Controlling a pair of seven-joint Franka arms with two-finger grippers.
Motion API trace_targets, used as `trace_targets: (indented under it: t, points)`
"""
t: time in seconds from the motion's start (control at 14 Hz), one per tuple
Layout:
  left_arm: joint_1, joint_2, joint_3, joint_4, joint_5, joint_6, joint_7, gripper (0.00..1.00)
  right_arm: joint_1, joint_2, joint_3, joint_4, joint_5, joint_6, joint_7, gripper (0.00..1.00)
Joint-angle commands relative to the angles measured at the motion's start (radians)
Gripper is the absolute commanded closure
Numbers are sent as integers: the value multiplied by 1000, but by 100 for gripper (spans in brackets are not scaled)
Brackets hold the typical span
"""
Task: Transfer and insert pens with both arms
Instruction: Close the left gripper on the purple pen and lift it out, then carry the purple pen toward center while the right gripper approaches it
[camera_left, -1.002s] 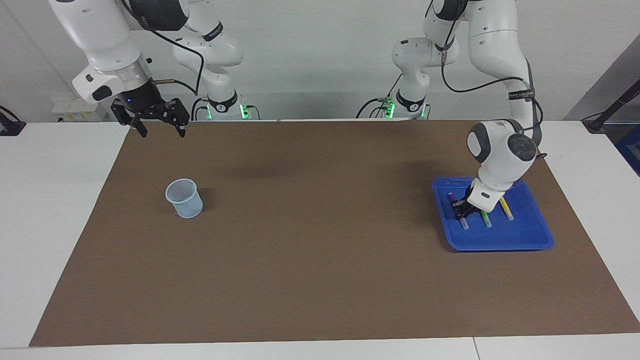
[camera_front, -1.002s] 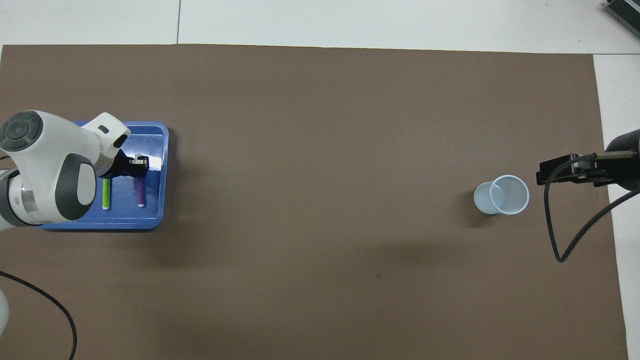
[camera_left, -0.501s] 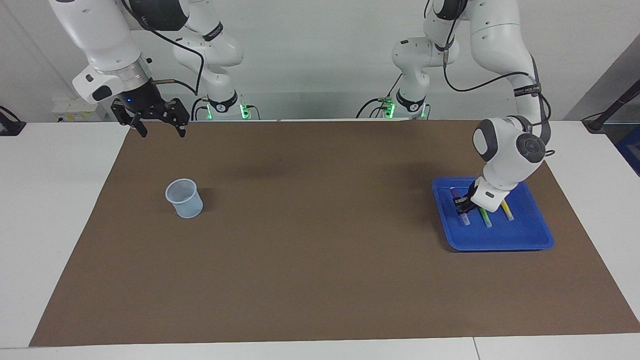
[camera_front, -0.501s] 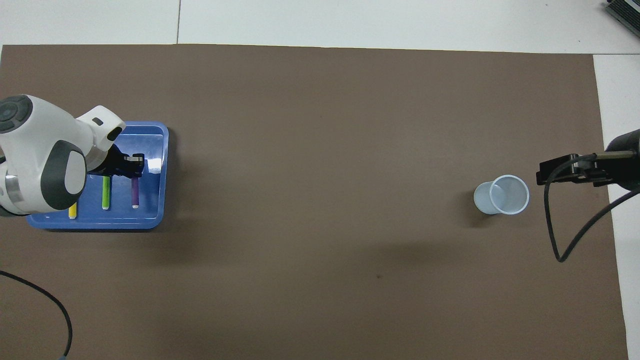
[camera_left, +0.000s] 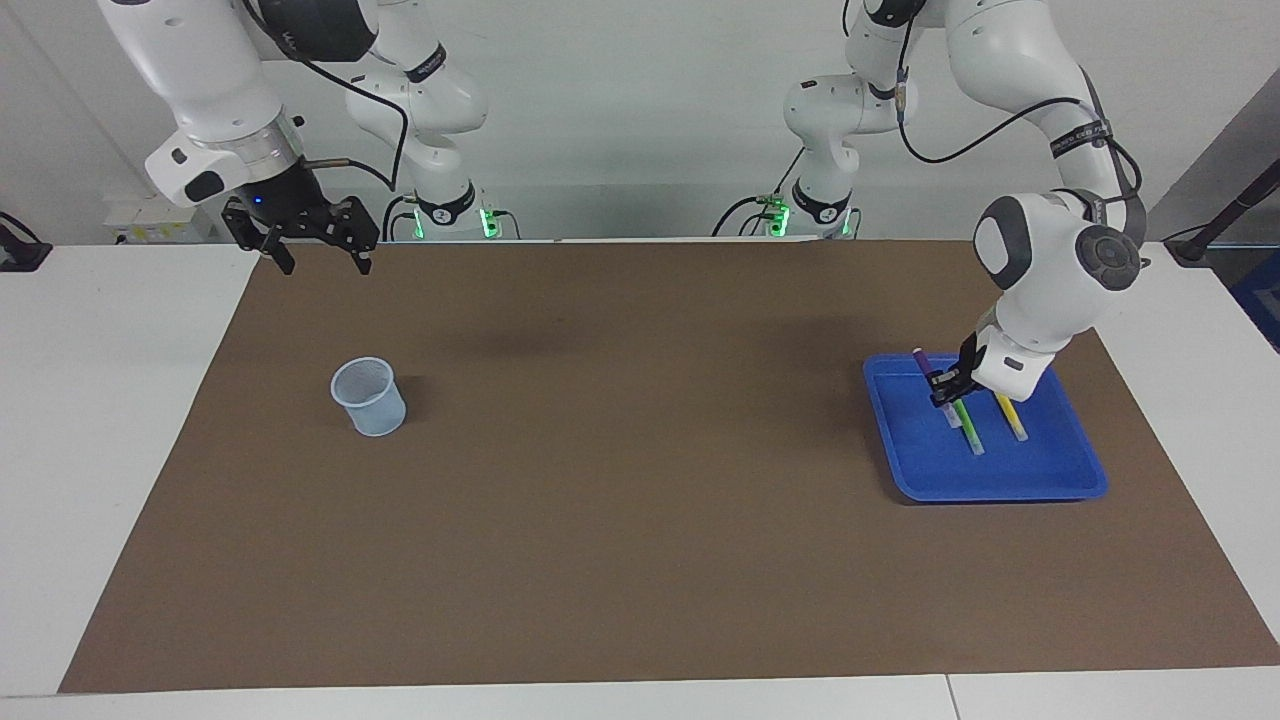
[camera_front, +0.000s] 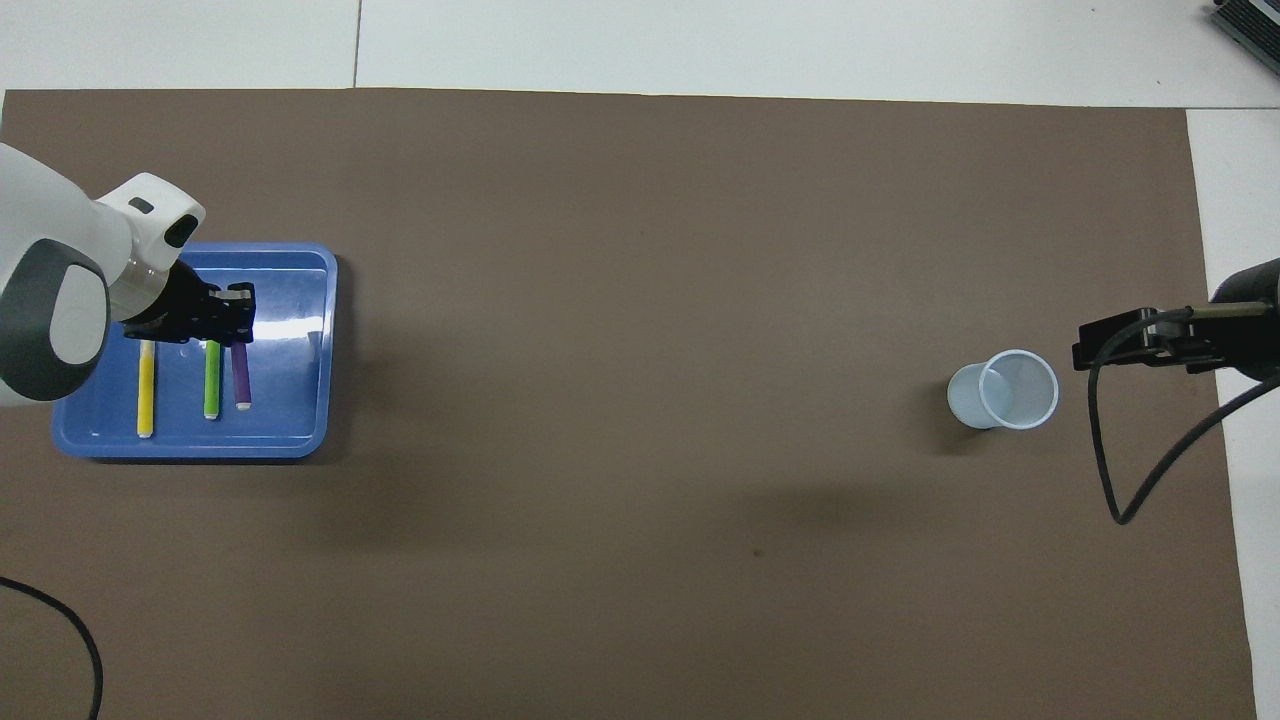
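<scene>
From across the table, the left gripper (camera_left: 945, 388) grips the purple pen (camera_left: 921, 359), tilted, above the tray (camera_left: 1000, 478); the green pen (camera_left: 968, 425) and yellow pen (camera_left: 1012, 417) lie in it. The right gripper (camera_left: 318, 250) waits, spread, over the brown mat (camera_left: 620, 470), with the cup (camera_left: 369, 397) standing on the mat below.

From above, the left gripper (camera_front: 228, 318) hides the purple pen's (camera_front: 241, 375) upper end. The right gripper (camera_front: 1125, 338) is partly cut off beside the cup (camera_front: 1005, 390).

Robot lab: paired table-mounted arms (camera_left: 1010, 60).
</scene>
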Motion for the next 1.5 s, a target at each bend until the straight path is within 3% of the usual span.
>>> trace_targets:
  t: [0.0,0.79,1.14,1.43]
  points:
    - [-11,-68,-1,6,-54,-58,-130,100,-6,0,0,4,15,-4,6,0]
    - [-44,-238,-54,-3,-332,-88,-816,100,-6,0,0,4,15,-4,6,0]
    - [-68,-286,-56,-48,-533,-89,-959,100,3,-5,10,-3,18,-10,1,0]
    - [-114,-346,-56,-98,-604,-85,-1075,100,1,-25,33,-54,163,37,21,0]
